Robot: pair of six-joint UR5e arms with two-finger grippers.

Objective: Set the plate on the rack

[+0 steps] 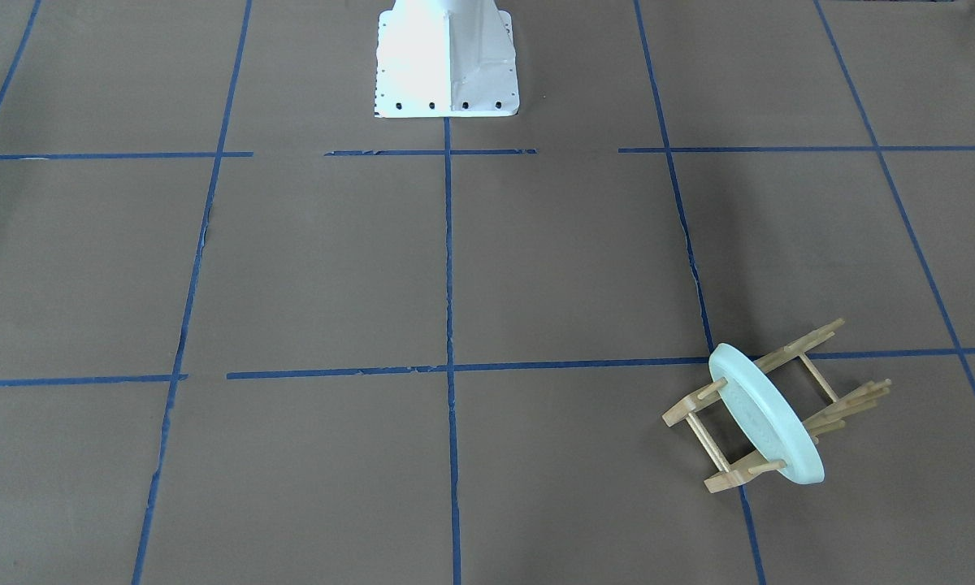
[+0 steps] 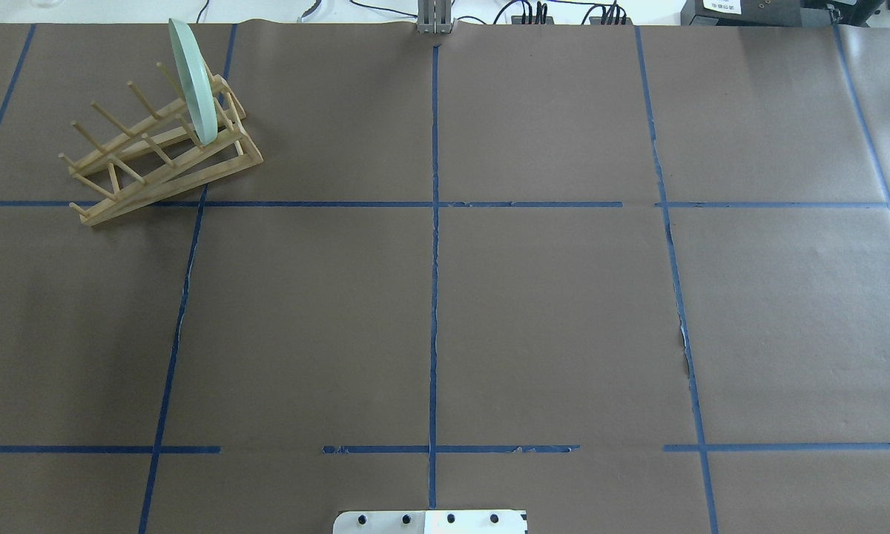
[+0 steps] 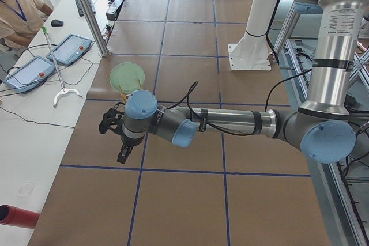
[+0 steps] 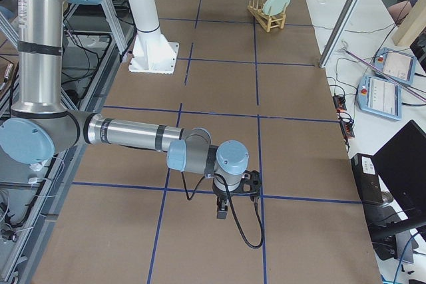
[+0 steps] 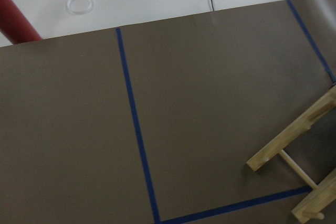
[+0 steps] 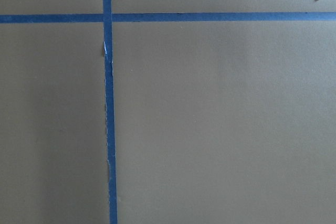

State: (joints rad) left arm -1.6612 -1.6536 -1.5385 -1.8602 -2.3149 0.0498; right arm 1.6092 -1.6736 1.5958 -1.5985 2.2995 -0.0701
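The pale mint-green plate (image 1: 768,422) stands on edge between the pegs of the light wooden rack (image 1: 727,479), at the far left of the overhead view, plate (image 2: 193,81) and rack (image 2: 170,170). No gripper touches either. My left gripper (image 3: 107,124) hovers above the table near the rack in the exterior left view; it is open. Its wrist view shows only a rack end (image 5: 294,135). My right gripper (image 4: 221,198) hovers over bare table far from the rack (image 4: 263,18); it is open.
The white robot base (image 1: 447,65) stands at the table's near-robot edge. Blue tape lines grid the brown table cover. A white side bench with teach pendants (image 3: 69,47), a red cylinder (image 3: 14,216) and an operator (image 3: 14,10) borders the table by the rack.
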